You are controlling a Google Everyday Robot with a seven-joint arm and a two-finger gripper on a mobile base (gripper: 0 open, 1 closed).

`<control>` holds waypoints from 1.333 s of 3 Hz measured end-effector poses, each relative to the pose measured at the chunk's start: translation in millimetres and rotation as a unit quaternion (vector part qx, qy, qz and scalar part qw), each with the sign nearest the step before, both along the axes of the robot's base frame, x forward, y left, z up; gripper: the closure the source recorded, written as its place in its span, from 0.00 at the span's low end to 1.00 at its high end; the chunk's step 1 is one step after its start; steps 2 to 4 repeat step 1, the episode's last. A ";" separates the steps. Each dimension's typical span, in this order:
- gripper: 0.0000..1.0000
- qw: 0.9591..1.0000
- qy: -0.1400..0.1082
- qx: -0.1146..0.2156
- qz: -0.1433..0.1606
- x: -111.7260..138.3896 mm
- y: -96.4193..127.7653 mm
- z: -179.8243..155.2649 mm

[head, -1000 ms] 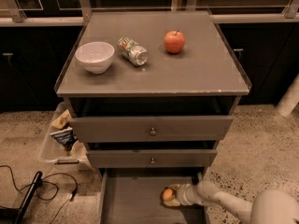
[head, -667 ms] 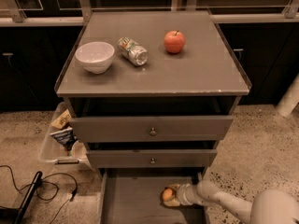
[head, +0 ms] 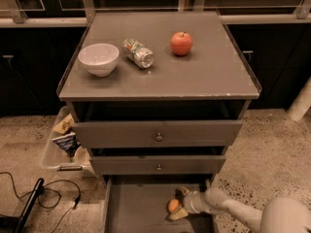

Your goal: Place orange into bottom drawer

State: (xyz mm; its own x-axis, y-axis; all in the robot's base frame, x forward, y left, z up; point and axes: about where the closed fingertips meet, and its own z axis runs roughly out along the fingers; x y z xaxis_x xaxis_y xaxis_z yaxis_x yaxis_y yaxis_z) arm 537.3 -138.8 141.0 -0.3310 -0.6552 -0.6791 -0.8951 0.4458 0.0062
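Observation:
The orange is a small round fruit low inside the open bottom drawer, near its right side. The drawer is a wide shallow grey tray pulled out below the two knobbed drawers. My gripper reaches in from the lower right, its pale arm crossing the drawer's right wall. Its fingers stand around the orange, one above and one below it. I cannot tell whether the orange rests on the drawer floor.
On the cabinet top are a white bowl, a can lying on its side and a red apple. A clear bin with snack packets sits on the floor at left, with black cables in front.

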 end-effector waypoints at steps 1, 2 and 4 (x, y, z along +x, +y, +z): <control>0.00 1.000 0.000 0.000 0.000 0.0 0.0 0.0; 0.00 1.000 0.000 0.000 0.000 0.0 0.0 0.0; 0.00 1.000 0.000 0.000 0.000 0.0 0.0 0.0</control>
